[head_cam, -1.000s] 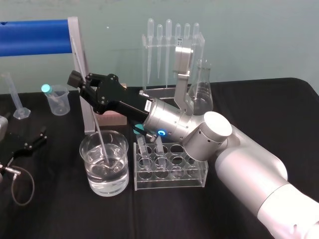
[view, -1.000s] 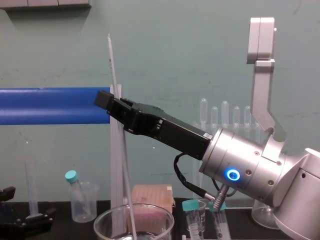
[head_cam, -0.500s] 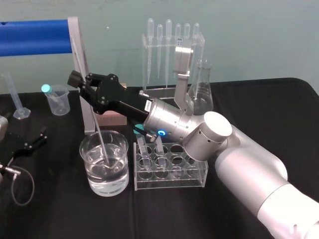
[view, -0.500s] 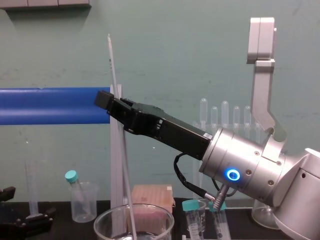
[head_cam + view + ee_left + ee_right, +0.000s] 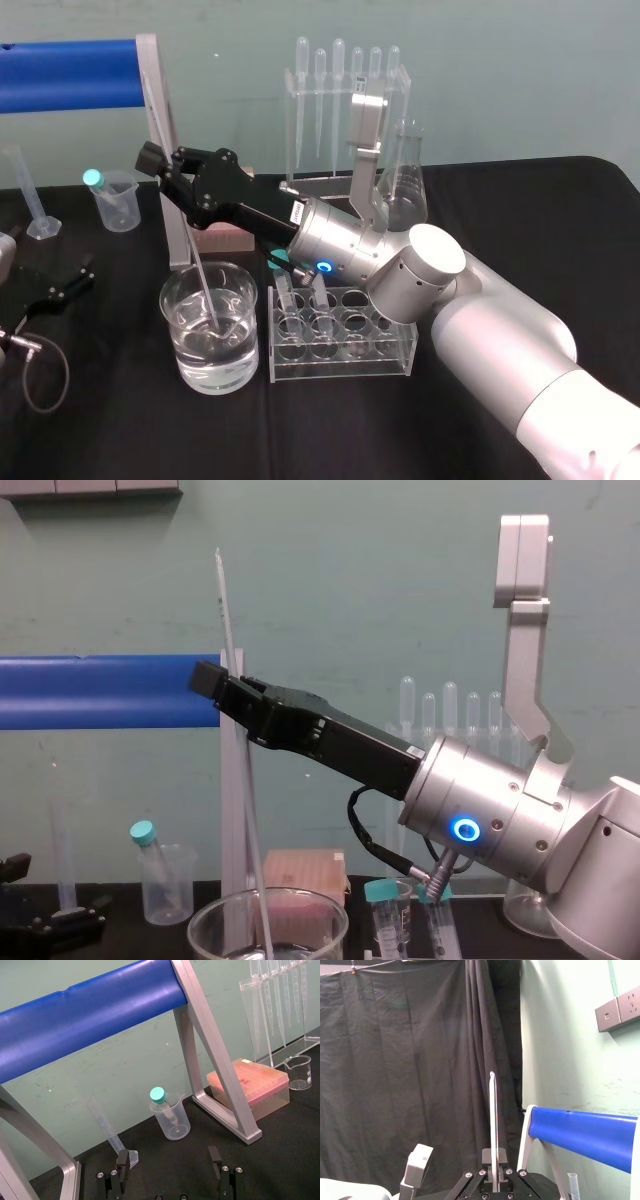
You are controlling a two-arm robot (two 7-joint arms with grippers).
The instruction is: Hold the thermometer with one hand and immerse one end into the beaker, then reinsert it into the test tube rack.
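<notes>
Left gripper point(image 5: 82, 275) idle at the table's 9 o'clock, fingers apart. Thermometer point(image 5: 196, 268) stands in the beaker point(image 5: 212, 375), long axis about 11-to-5, lower end in the water. Right gripper point(image 5: 155, 163), the nearer one, is clamped on its upper part. Test tube rack point(image 5: 340, 368) sits just beside the beaker at 3 o'clock, so likely lift, then shift that way.

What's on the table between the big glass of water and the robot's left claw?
Nothing. In the head view, just bare black tablecloth lies between the beaker and the left gripper, whose jaws are open.
</notes>
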